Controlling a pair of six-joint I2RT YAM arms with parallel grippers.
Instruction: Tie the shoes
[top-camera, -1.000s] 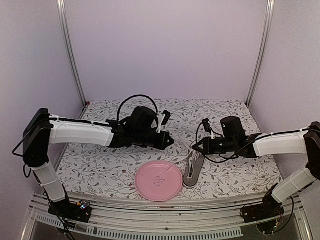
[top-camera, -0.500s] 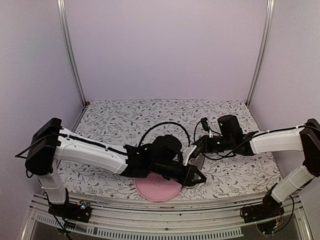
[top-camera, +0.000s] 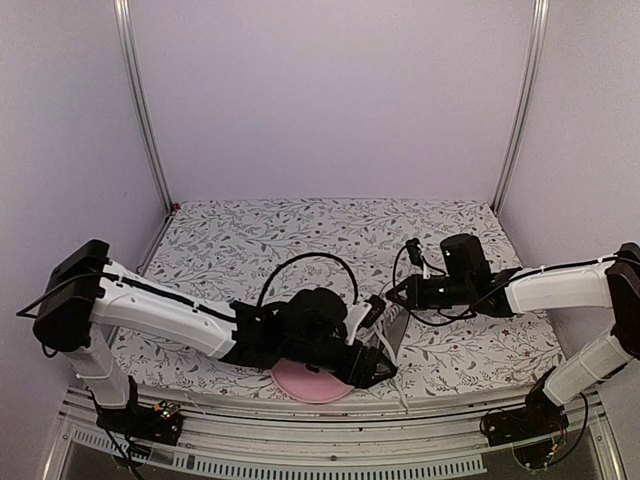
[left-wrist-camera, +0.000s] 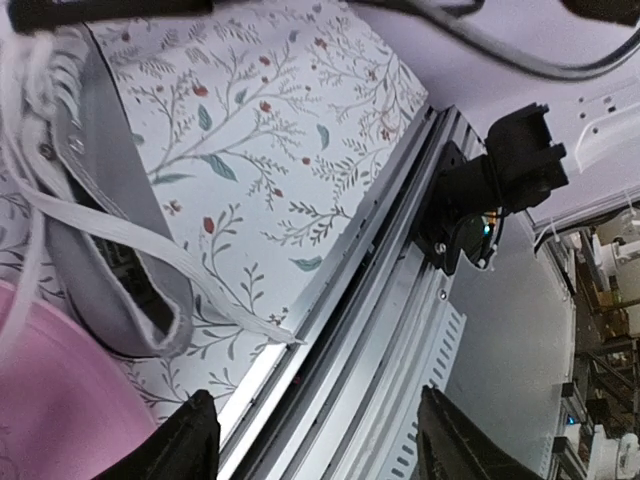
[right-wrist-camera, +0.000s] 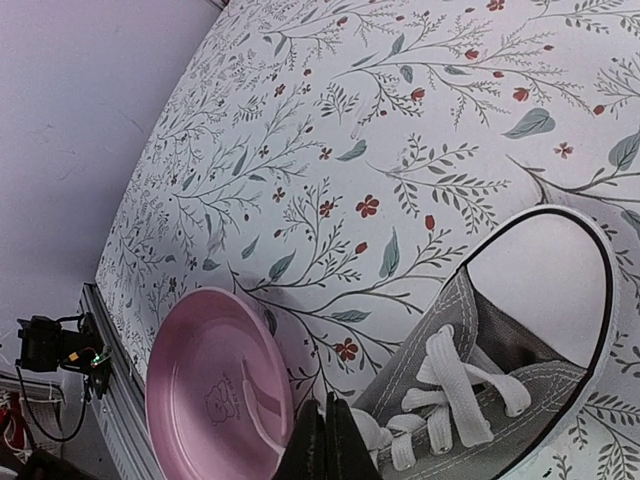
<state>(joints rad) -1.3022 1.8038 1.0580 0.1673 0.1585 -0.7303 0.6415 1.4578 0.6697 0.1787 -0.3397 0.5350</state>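
Just ahead of my left gripper, whose fingers stand spread wide with nothing between them, a loose lace trails off the shoe and ends at the lip of the table, right beside the rail. The shoe lies up and to one side of these jaws, with the plate tucked against the nearer finger. My right gripper is clenched, its tips hovering over the crossed laces at the front of the shoe. I cannot tell whether a strand is nipped between them. As I read it, the left jaws have just let go of that free end. I should leave that strand lying and move back toward the laces by the right gripper. The jaws should straddle the lace there crosswise and close gently so the strand does not flick out. The right jaws ought to stay steady, since the shoe is light and any pull could drag it toward the plate or turn it.
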